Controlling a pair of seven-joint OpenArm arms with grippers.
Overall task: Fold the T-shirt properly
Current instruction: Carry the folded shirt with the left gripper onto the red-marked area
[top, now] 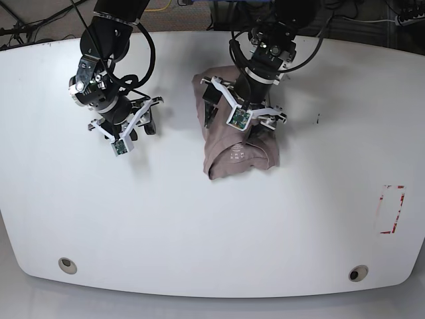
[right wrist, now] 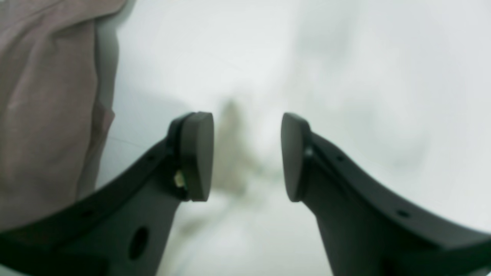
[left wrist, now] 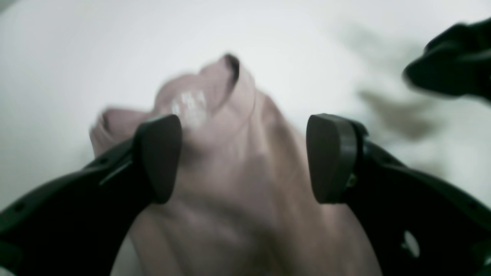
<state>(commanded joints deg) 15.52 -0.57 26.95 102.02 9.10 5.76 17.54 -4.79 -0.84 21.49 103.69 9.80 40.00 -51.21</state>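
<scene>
T-shirt: the plain taupe short-sleeved T-shirt [top: 236,146] of soft, wrinkled fabric lay in a compact, already narrowed bundle on the white table [top: 212,226], just right of centre in the upper half of the base view, collar end toward the lower edge of the frame.

Left gripper: the black two-finger left gripper [left wrist: 243,159] hung directly over the bundle, jaws spread wide with fabric visible between the pads [left wrist: 161,157]. Nothing was clamped. Whether the pads touched the cloth could not be determined.

Right gripper: the black right gripper [right wrist: 247,155] stood over bare table at upper left of the base view, well apart from the bundle, jaws parted and empty. Its wrist view showed only a cloth edge at the far left of the frame.

Stage (judgement): the fold appeared partly done. The outline was uneven, with a lobe at the lower right.

Risk 1: closing on a raised wrinkle would likely catch only the top layer, and lifting it would peel the stack open.

Risk 2: a one-sided pull, with the right gripper idle, could drag the whole bundle across the smooth table instead of folding it.

Risk 3: motion blur in the left wrist view suggested fast travel; this could disturb loose folds.

Other items: a red-outlined rectangle [top: 392,209] lay at the right edge.
</scene>
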